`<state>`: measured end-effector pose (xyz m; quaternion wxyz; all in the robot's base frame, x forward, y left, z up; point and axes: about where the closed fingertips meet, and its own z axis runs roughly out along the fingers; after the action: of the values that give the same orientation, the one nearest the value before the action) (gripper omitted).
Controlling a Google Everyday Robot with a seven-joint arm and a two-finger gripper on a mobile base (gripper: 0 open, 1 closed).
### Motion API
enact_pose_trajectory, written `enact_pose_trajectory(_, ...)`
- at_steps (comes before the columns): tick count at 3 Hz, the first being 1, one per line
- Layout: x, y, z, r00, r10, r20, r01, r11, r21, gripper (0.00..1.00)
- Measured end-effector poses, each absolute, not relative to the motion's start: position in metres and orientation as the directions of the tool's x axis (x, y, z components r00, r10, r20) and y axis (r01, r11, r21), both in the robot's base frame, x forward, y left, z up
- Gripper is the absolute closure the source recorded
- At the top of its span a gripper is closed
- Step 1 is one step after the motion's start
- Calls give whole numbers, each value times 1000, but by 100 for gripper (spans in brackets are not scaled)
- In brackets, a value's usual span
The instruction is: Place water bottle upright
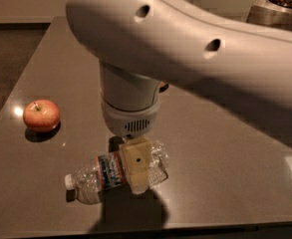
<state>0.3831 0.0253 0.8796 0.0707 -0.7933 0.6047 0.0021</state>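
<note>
Found jaws still above the water bottle (105, 173), over its ribbed body just right of the label. Saw only one cream pad, hovering over the near side of the bottle. Could not tell jaws' state, apart or clamped. Noted no lift: bottle flat on the counter (225, 173), on its side.

Logged bottle near the front edge, white cap (69, 181) pointing left and slightly toward the camera, base up and to the right past the pad. Logged label as blue and white with a red edge, just left of the pad.

Noted round wrist housing (130, 113) straight above the jaws, and the big white arm (185, 39) crossing the top of the view, hiding most of the counter behind.

Spotted an apple (41, 115) to the left, well apart from the bottle, out of the way.

Judged progress: reach under way, jaws above the bottle. Grasp not confirmed. Left to do: finish reach, secure grip, lift, rotate cap-up, set base on the counter, release. Flagged slip risk on thin ribbed plastic.
</note>
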Motion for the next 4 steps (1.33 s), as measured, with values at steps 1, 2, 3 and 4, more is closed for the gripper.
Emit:
enact_pose_trajectory(1, 377, 41, 864, 307, -949, -72, -950, -302, -80, 0)
enact_pose_trajectory(2, 376, 49, 854, 319, -945, -70, -947, -316, -61, 0)
enact_pose_trajectory(3, 371, 55, 847, 333, -941, -65, -943, -331, -39, 0)
enact_pose_trajectory(4, 366, 56, 845, 330, -941, -69, -944, -331, -8, 22)
